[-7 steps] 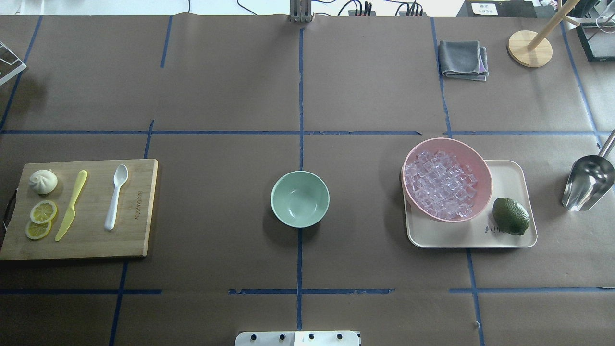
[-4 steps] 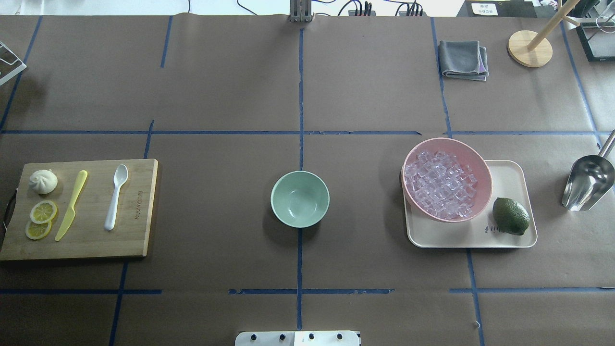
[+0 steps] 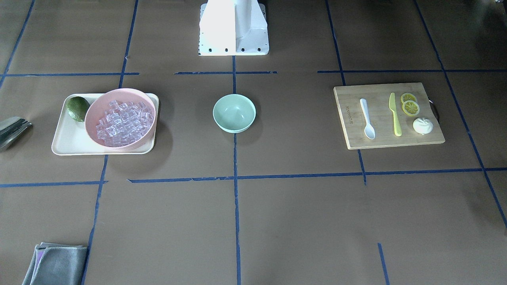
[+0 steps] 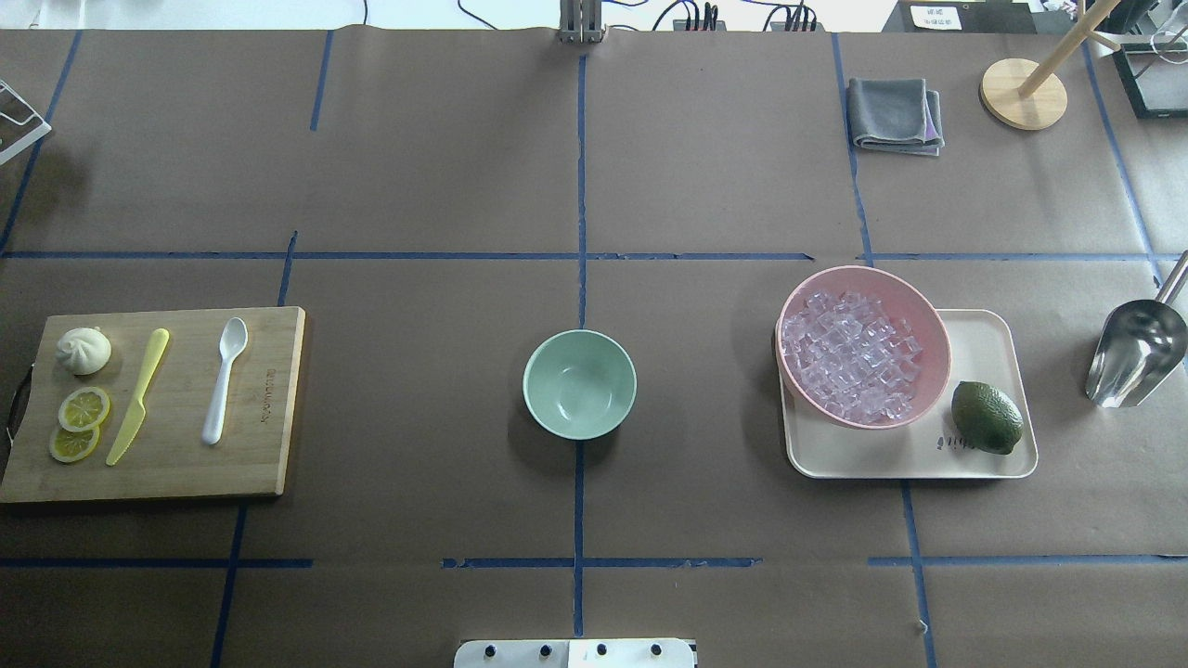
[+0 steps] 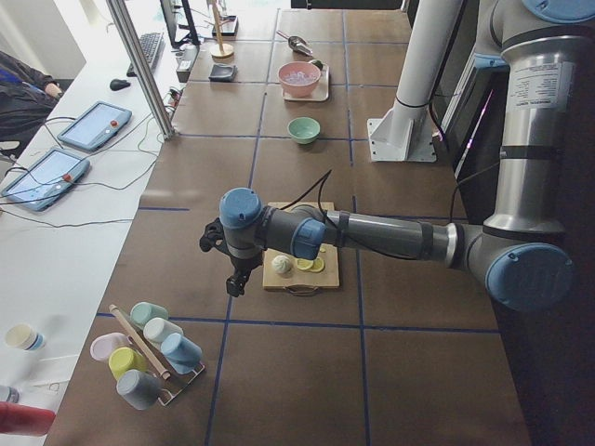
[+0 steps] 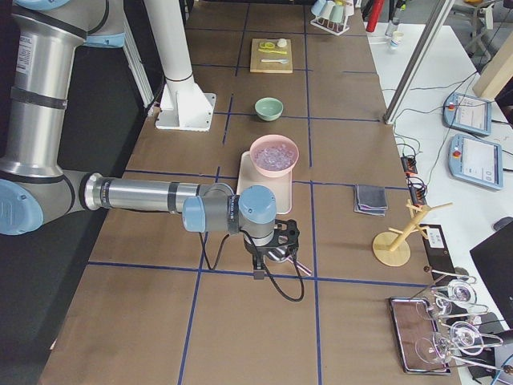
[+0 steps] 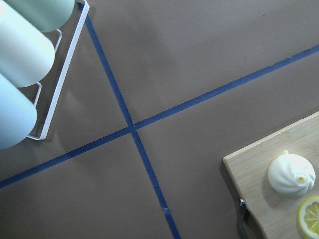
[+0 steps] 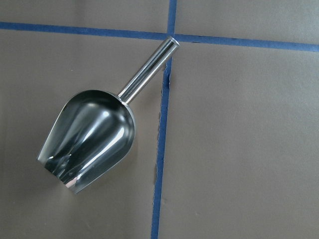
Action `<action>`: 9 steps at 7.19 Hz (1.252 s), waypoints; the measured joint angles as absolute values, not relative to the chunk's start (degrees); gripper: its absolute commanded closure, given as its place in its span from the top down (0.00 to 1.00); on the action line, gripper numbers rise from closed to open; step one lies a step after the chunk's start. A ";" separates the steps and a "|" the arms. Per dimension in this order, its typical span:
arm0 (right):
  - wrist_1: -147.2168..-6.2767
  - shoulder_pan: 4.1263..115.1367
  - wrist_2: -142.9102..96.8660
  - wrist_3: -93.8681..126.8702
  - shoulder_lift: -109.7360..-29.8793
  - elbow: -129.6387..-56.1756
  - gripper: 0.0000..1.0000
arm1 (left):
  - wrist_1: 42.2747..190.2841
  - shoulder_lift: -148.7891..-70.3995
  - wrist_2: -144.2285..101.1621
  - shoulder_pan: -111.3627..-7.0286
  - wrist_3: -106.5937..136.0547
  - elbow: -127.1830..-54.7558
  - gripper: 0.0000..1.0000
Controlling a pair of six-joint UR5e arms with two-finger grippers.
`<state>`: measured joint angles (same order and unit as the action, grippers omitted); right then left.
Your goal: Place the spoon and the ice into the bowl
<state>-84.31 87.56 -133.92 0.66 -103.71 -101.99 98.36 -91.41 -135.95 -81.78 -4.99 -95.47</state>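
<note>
The white spoon (image 4: 224,380) lies on the wooden cutting board (image 4: 269,464) at the table's left. The mint-green bowl (image 4: 579,384) stands empty at the centre. The ice (image 4: 849,355) fills the pink bowl (image 4: 914,295) on the cream tray (image 4: 984,329) at the right. My left gripper (image 5: 237,277) shows only in the exterior left view, hanging just past the board's outer end; it is open. My right gripper (image 6: 272,250) shows only in the exterior right view, over a metal scoop (image 4: 1134,357); it is open. Neither wrist view shows fingers.
A yellow knife (image 4: 139,394), two lemon slices (image 4: 79,422) and a white bun (image 4: 83,351) share the board. An avocado (image 4: 987,417) lies on the tray. A grey cloth (image 4: 896,114) and a wooden stand (image 4: 1024,93) sit at the far right. A cup rack (image 5: 149,353) stands beyond the board.
</note>
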 measured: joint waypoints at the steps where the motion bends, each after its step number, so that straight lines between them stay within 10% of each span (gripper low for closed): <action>1: -84.27 87.34 -133.94 0.73 -103.71 -102.01 1.00 | 98.68 -92.55 -136.38 -79.64 0.62 -95.43 1.00; 9: -84.20 87.19 -133.94 0.79 -103.71 -102.01 1.00 | 106.05 -93.13 -121.11 -50.60 41.17 -104.26 1.00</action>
<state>-84.20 87.19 -133.94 0.79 -103.71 -102.01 106.05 -93.13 -121.11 -50.60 41.17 -104.26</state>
